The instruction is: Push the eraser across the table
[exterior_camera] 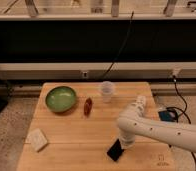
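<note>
The eraser (115,150), a flat black slab, lies tilted on the light wooden table (76,135) near its front edge, right of centre. My white arm comes in from the right and bends down to it. The gripper (124,142) sits right at the eraser's upper right edge, touching or nearly touching it, and is shut with nothing held between its fingers. The arm's wrist hides part of the eraser's far corner.
A green bowl (61,98) stands at the back left, a reddish-brown object (88,106) beside it, and a clear plastic cup (107,91) at the back centre. A pale sponge-like block (38,139) lies at the front left. Cables and a blue item (167,116) lie off the table's right side.
</note>
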Robot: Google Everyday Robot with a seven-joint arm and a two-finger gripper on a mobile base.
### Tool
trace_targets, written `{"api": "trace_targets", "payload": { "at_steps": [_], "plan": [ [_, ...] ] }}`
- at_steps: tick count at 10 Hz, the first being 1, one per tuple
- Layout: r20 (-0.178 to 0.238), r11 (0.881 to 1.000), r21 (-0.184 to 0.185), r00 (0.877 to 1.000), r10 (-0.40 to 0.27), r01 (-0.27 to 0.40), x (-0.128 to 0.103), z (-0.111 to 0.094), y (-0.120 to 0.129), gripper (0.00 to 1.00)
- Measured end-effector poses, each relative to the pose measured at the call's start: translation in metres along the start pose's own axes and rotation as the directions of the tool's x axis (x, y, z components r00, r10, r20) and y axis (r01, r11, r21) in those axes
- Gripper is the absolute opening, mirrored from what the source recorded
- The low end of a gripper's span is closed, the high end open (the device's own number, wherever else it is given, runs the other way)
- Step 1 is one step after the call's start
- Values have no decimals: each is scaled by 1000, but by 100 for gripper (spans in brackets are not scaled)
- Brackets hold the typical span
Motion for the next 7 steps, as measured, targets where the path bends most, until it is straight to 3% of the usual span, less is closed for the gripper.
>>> {"api": "trace_targets", "payload": {
  "at_steps": [5, 7],
  "plan": [
    [-7, 1000, -5, 1000, -13, 13, -3, -1, 0, 1],
    [-7, 999, -16, 999, -42, 42, -26, -1, -2, 1]
  ]
}}
